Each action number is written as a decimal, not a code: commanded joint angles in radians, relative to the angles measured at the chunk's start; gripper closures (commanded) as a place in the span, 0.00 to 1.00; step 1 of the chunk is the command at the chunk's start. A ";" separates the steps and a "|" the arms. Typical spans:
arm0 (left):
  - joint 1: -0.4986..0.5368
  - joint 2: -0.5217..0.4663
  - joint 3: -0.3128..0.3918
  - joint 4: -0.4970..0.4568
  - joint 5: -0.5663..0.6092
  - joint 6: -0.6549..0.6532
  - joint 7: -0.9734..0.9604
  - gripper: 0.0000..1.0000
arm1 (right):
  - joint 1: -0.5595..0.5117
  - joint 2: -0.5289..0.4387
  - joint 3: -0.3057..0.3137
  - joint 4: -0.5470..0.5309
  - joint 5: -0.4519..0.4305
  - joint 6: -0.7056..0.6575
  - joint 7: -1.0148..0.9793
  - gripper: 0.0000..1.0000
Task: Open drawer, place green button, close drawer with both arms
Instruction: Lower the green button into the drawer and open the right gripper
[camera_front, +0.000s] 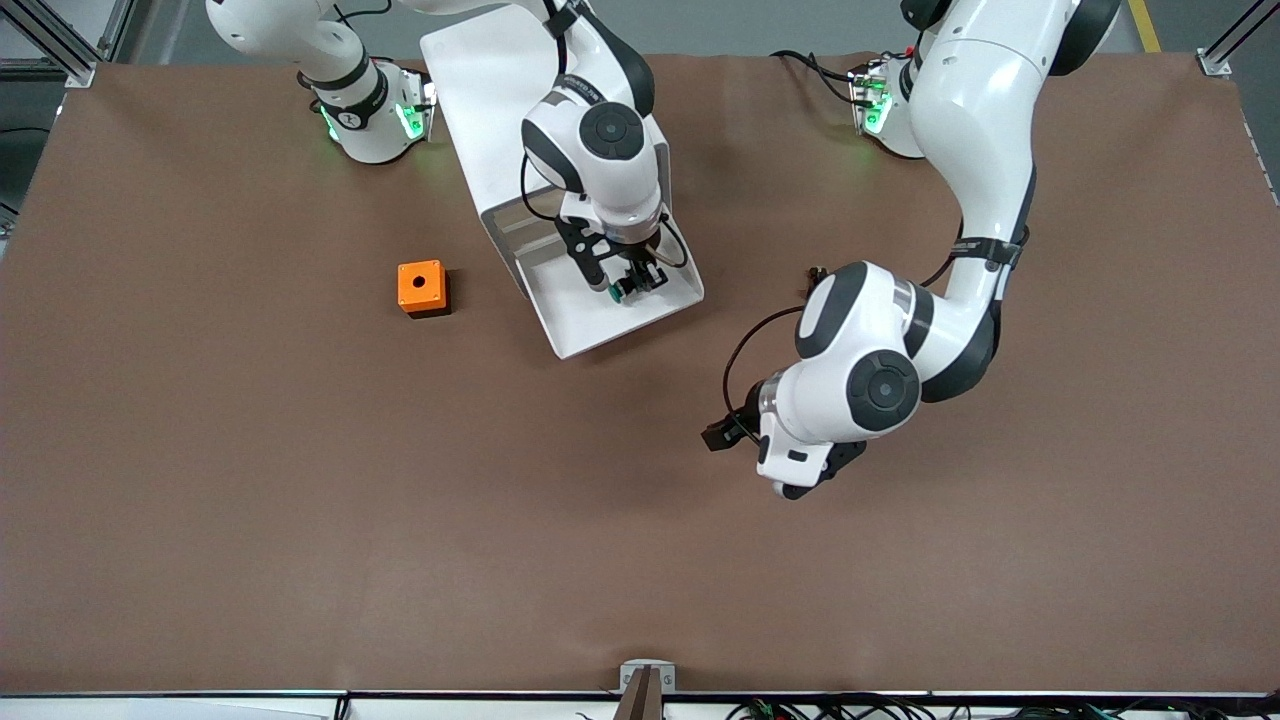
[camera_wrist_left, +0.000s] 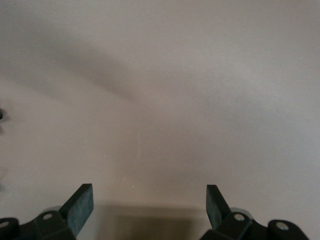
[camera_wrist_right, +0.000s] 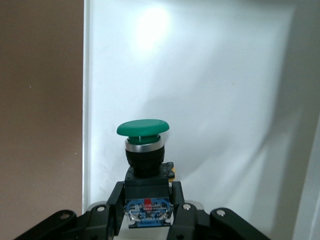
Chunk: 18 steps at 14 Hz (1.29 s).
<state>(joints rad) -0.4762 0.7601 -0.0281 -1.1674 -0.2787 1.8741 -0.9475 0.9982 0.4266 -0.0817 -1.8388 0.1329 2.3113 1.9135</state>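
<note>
In the upper middle of the front view, the right arm's wrist hides much of the white four-drawer cabinet (camera_front: 478, 90). Its wide, shallow white tray drawer (camera_front: 590, 315) is pulled out. Over the drawer's bare floor, the right gripper (camera_front: 638, 283) is clamped on the tiny green-capped, black-bodied push button (camera_wrist_right: 143, 145). An orange box with a hole (camera_front: 422, 287) sits mid-left. At lower right, the left gripper (camera_wrist_left: 149, 206) waits over brown table (camera_front: 250, 480), fingers spread wide, holding nothing.

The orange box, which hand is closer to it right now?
Right. The right hand, shut on the green button, is over the open drawer beside the orange box; the left hand hangs open over bare table toward the left arm's end.
</note>
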 joint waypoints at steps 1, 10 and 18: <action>-0.027 -0.028 0.007 -0.043 0.067 0.023 -0.025 0.01 | 0.016 -0.034 -0.009 -0.031 0.002 0.008 0.036 0.96; -0.054 -0.019 0.004 -0.061 0.139 0.060 -0.048 0.01 | -0.038 -0.019 -0.013 0.050 -0.004 -0.051 -0.071 0.00; -0.110 -0.107 0.002 -0.320 0.144 0.258 -0.125 0.01 | -0.398 -0.115 -0.023 0.184 -0.018 -0.466 -0.958 0.00</action>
<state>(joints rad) -0.5607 0.7149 -0.0291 -1.3882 -0.1604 2.0900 -1.0235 0.7000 0.3755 -0.1207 -1.6428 0.1282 1.9202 1.1654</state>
